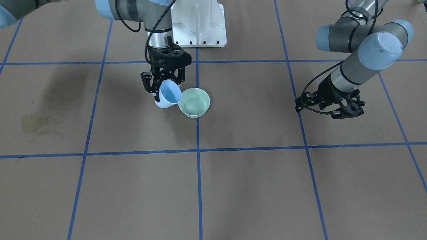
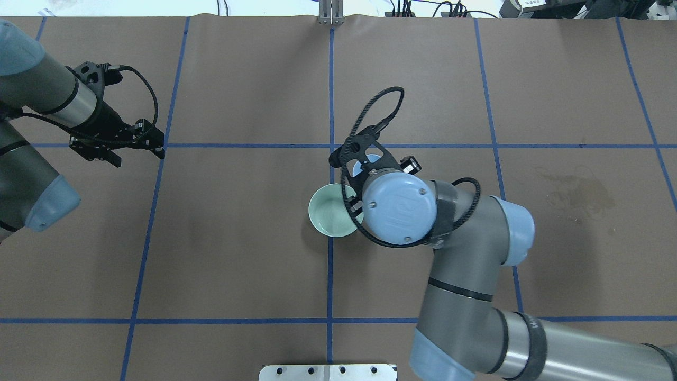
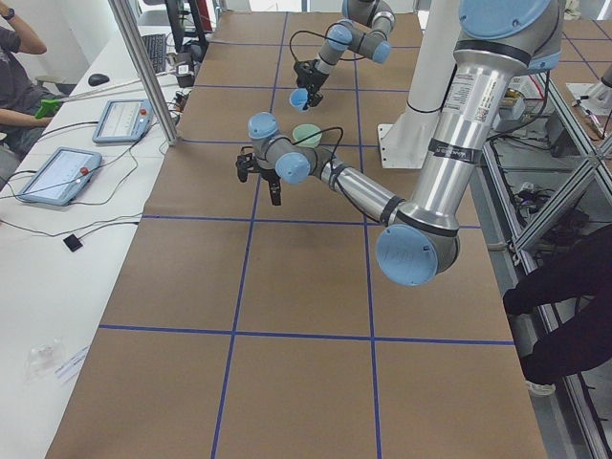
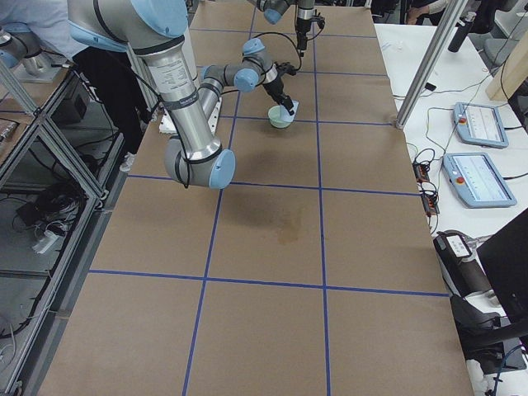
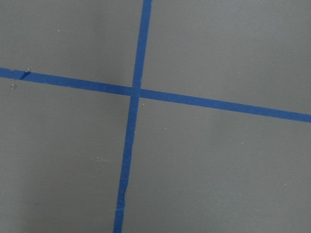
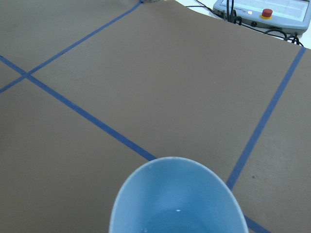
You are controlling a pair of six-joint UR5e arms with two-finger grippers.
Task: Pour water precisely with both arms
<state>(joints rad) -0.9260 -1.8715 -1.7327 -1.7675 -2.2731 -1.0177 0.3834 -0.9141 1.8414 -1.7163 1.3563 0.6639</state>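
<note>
My right gripper (image 1: 164, 87) is shut on a pale blue cup (image 1: 169, 96) and holds it tilted, its mouth toward the rim of a mint green bowl (image 1: 194, 102) that stands on the table beside it. In the right wrist view the cup (image 6: 179, 204) fills the bottom edge, with faint white glints of water (image 6: 178, 210) deep inside. From overhead, the right wrist covers most of the cup (image 2: 365, 165) and part of the bowl (image 2: 328, 209). My left gripper (image 1: 315, 107) hangs open and holds nothing, far from both, over a tape crossing (image 5: 135, 92).
Brown paper with blue tape lines (image 2: 330, 106) covers the table. A dried stain (image 1: 40, 123) marks the paper on my right side. The white pedestal (image 1: 198, 23) stands behind the bowl. Control tablets (image 3: 57, 172) and a seated person (image 3: 19, 67) are beyond the far edge.
</note>
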